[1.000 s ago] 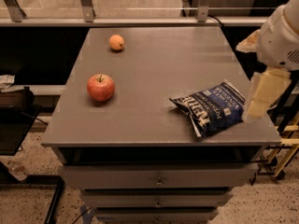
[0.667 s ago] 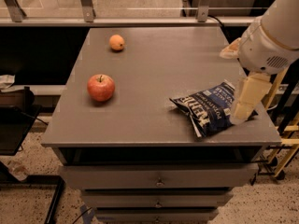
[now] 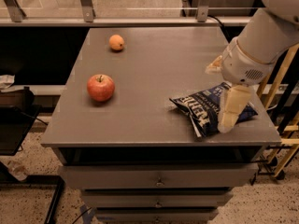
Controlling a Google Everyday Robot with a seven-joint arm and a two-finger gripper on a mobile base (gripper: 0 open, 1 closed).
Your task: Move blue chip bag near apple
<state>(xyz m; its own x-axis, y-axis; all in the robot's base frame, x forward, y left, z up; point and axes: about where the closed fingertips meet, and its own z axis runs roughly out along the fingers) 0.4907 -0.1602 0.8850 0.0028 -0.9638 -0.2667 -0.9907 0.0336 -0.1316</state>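
The blue chip bag (image 3: 204,109) lies flat on the grey table (image 3: 159,59) near its front right corner, white lettering up. The red apple (image 3: 100,87) stands at the table's left side, well apart from the bag. My gripper (image 3: 230,110) hangs from the white arm (image 3: 261,41) directly over the right half of the bag, still a little above its surface and hiding part of it.
A small orange fruit (image 3: 117,42) sits at the far left of the table. Drawers (image 3: 159,178) are below the tabletop. A railing (image 3: 140,20) runs behind the table. A yellow frame (image 3: 282,101) stands at the right.
The arm has moved left and inward from the table's right edge, bringing the gripper over the chip bag. The bag, apple and orange fruit have not moved.
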